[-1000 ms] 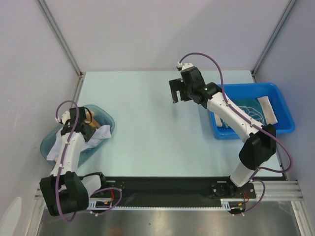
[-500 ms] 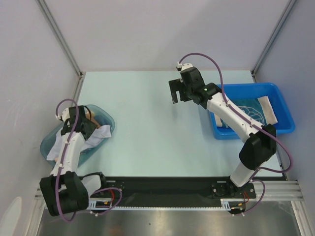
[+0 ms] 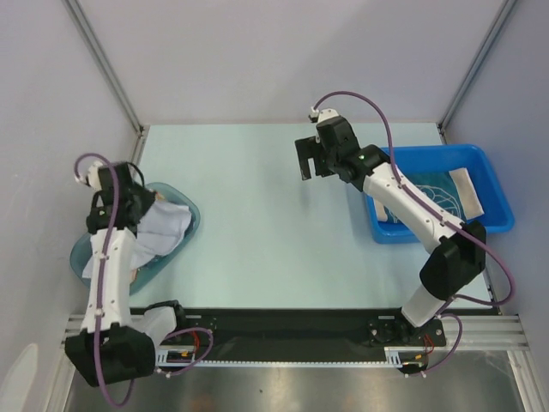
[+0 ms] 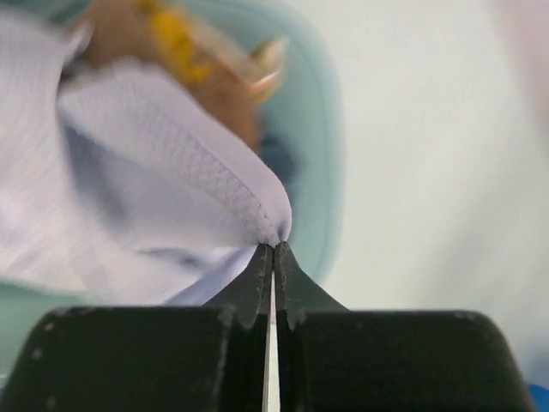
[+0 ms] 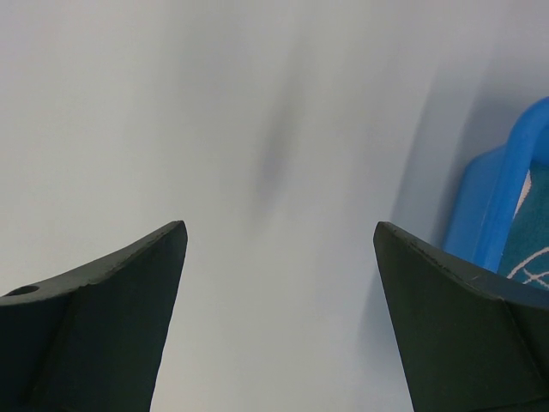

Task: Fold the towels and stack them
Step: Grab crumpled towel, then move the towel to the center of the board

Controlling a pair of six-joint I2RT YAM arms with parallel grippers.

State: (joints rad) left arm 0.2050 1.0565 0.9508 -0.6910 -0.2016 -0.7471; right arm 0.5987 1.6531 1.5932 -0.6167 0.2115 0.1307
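A white towel rises out of the translucent teal tub, and my left gripper is shut on a pinched corner of it. Behind it lies a brown towel with yellow lettering. From above, the white towel drapes over the tub at the table's left, under the left gripper. My right gripper hangs open and empty over the table's far middle. A teal-blue towel lies in the blue bin on the right.
In the right wrist view, the right gripper faces bare table, with the blue bin's wall at the right edge. Grey walls and metal posts close in the table on three sides. The arm bases sit on a black rail at the near edge.
My left gripper has shut on the white towel and lifted, pulling the cloth up and spreading it over the tub. The right arm has barely moved.
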